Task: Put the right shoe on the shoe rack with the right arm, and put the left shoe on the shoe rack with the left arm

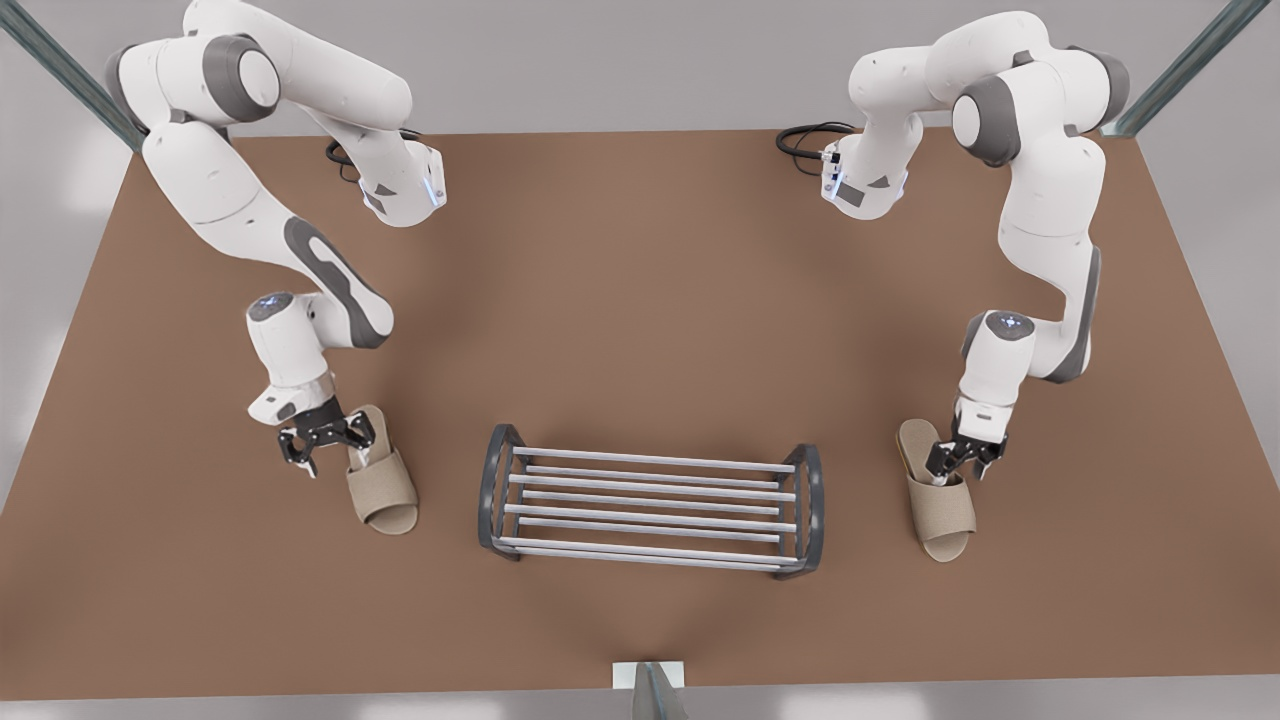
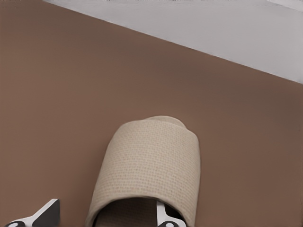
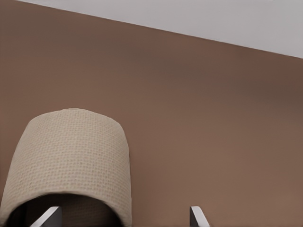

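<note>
Status: both shoes on the table, neither on the shoe rack yet. Rack sits between them, well apart from each, all bars bare.

Right pincer is on the front view's left, low over the right shoe. Fingers are spread. In the right wrist view one finger sits inside the shoe's opening and the other outside it, so the right pincer straddles a side wall of the upper. That makes sense to me: a thin fabric wall is the only part narrow enough to pinch.

Left pincer is on the front view's right and mirrors it at the left shoe. Also spread. The left wrist view shows one finger inside the left shoe's mouth and one out on the table side, with the left pincer across the wall. Can't tell whether either finger touches fabric.

Both toes point away from the arm bases, heels towards the wrists. I take that as the reason each approach comes in from the heel end.

My read: pre-grasp on both sides, nothing lifted. Next comes the close, then a lift high enough to clear the dark end frames. Risk: the soft upper folds or slips when squeezed.
</note>
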Controlling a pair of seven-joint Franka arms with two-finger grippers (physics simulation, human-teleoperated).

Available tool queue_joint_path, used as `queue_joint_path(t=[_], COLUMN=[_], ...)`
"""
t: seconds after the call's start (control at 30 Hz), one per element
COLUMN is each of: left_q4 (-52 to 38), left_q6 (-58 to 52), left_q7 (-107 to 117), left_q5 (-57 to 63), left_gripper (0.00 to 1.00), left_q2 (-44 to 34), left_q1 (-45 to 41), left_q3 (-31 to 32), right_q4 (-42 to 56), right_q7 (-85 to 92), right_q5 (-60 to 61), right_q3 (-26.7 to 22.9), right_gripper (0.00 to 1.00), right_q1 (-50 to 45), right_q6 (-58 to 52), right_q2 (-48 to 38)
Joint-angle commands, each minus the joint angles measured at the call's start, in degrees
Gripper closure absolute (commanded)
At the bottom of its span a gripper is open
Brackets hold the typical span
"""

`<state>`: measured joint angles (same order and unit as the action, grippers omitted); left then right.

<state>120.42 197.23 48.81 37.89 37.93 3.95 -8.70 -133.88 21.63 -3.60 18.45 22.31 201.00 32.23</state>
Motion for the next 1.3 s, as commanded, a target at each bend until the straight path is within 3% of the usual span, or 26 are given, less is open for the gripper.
queue_joint_path(t=[0.0, 0.1, 0.17, 0.23, 0.33, 0.63, 0.97, 1.27], left_q4=[-0.2, -0.2, -0.2, -0.2, -0.3, -0.6, -1.2, -6.8], left_q6=[0.3, 1.4, 1.4, 1.4, 1.4, 1.4, -4.7, -37.4], left_q7=[0.9, 0.9, 0.9, 0.9, 0.9, 0.9, 4.2, 16.5], left_q5=[0.0, 0.0, 0.0, 0.0, 0.0, -0.2, -0.4, -0.4], left_gripper=[0.01, 0.04, 0.10, 0.18, 0.38, 0.68, 0.75, 0.75], left_q2=[0.0, 0.6, 0.6, 0.6, 0.2, 0.2, -4.9, -19.5], left_q1=[0.1, 0.1, 0.1, 0.1, 0.0, 0.3, 0.0, 0.2], left_q3=[0.0, 0.0, -0.1, -0.1, -0.4, -0.4, 0.4, 16.8], right_q4=[0.4, 0.4, 0.4, 0.5, 2.9, 4.1, 2.0, 0.7], right_q7=[1.8, 1.8, 1.8, 1.8, 1.9, 4.2, 5.5, 5.9], right_q5=[-0.2, -0.3, -0.6, -0.6, -0.9, -1.3, -1.6, -1.6], right_q3=[0.0, 0.0, 0.0, 0.0, -0.6, -0.7, -0.7, 0.2], right_gripper=[0.00, 0.00, 0.00, 0.00, 0.00, 0.00, 0.00, 0.00], right_q1=[-0.1, 0.4, 1.0, 1.0, 1.0, 2.3, 2.7, 1.7], right_q6=[-0.1, 0.0, -0.1, -0.1, -0.1, -0.1, -0.1, -0.1], right_q2=[0.6, 0.6, 0.1, -0.1, 0.6, 2.5, 1.5, 1.9])
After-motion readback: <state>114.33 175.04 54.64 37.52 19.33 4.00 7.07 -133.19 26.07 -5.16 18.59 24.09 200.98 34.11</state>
